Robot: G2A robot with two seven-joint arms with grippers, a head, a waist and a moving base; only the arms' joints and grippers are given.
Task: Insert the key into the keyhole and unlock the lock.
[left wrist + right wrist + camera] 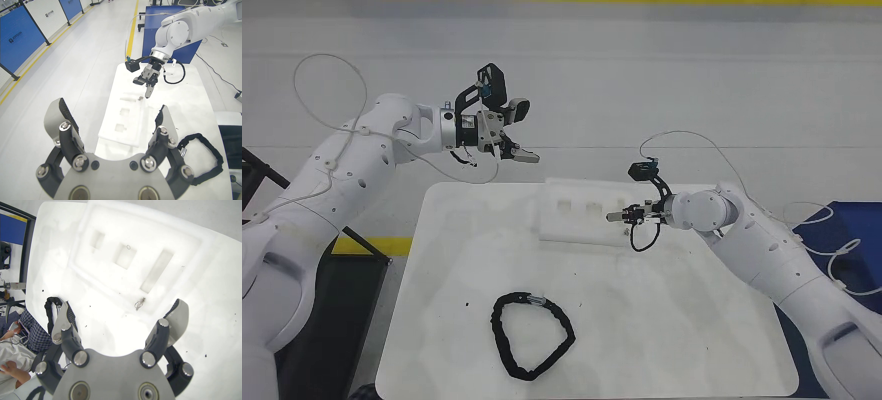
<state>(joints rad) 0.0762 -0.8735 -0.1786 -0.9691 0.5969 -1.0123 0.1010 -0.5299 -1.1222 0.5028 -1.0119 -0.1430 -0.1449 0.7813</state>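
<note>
Progress is nil: key (139, 304) lies ungrasped on the foam tray (572, 228) mid-frame, just by the wide-open right gripper (122, 310), chain lock (532, 335) sits untouched at lower centre, and left gripper (514, 150) hangs open and empty at upper left.

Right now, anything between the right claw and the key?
No. Right wrist view: just bare foam tray between the open right claw and the key.
</note>
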